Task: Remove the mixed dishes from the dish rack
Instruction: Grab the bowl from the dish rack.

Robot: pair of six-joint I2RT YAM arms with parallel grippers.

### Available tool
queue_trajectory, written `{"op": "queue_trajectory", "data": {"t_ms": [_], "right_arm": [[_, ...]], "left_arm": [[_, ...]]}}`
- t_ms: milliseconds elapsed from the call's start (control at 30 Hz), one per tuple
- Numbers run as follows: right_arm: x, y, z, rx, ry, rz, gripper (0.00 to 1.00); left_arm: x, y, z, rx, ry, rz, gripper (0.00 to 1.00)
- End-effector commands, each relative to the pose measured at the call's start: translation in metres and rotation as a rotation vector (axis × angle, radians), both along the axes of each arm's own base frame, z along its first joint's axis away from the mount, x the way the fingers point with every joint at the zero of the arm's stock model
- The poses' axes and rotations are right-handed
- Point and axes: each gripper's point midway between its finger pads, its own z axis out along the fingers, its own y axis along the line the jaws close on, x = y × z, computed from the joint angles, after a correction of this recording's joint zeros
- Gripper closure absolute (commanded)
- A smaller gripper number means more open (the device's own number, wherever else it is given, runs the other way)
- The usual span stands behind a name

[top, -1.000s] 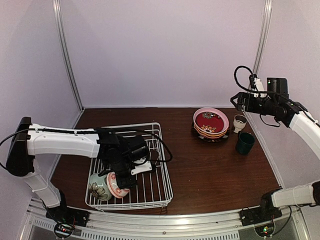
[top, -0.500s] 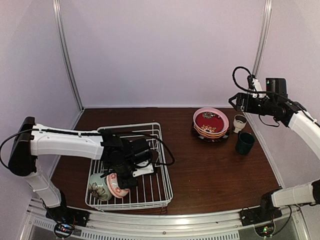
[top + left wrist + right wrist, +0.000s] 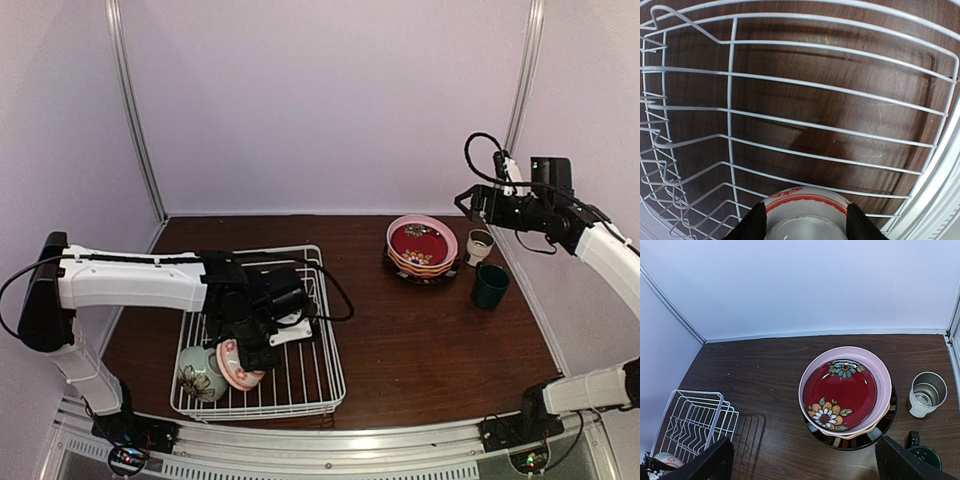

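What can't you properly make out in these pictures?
- Pink-and-white bowl: left wrist view, mostly cut off by the bottom edge.
- Lower plates of the stack: right wrist view, only their rims show under the red floral dish.
- Teal mug: right wrist view, clipped by the bottom edge.

Soft, even light leaves only faint shadows beside the rack point(image 3: 305, 365) and under the stacked plates point(image 3: 422, 245) on the dark tabletop point(image 3: 420, 340). The left wrist view bows the wires strongly toward its edges. A dull sheen streaks the wood there, and the near bowl point(image 3: 806, 210) is blurred.
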Motion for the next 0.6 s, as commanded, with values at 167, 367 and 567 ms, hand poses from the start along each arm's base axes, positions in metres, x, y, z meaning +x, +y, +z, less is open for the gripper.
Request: {"op": "queue_trajectory", "data": {"t_ms": [167,367,567], "right_arm": [[0.0,0.015,-0.015,0.109,0.034,0.038,0.0],[-0.012,0.044,0.002,0.405,-0.031,0.148,0.0],[-0.025,0.081,0.003,0.548,-0.003,0.249,0.02]], "left_arm": [[0.031,-0.045,0.079,-0.314,-0.127,0.034,0.72],[0.063,-0.054,0.143,-0.587,-0.22,0.116,0.72],[0.093,-0.047,0.213,-0.88,-0.298,0.21,0.72]]}}
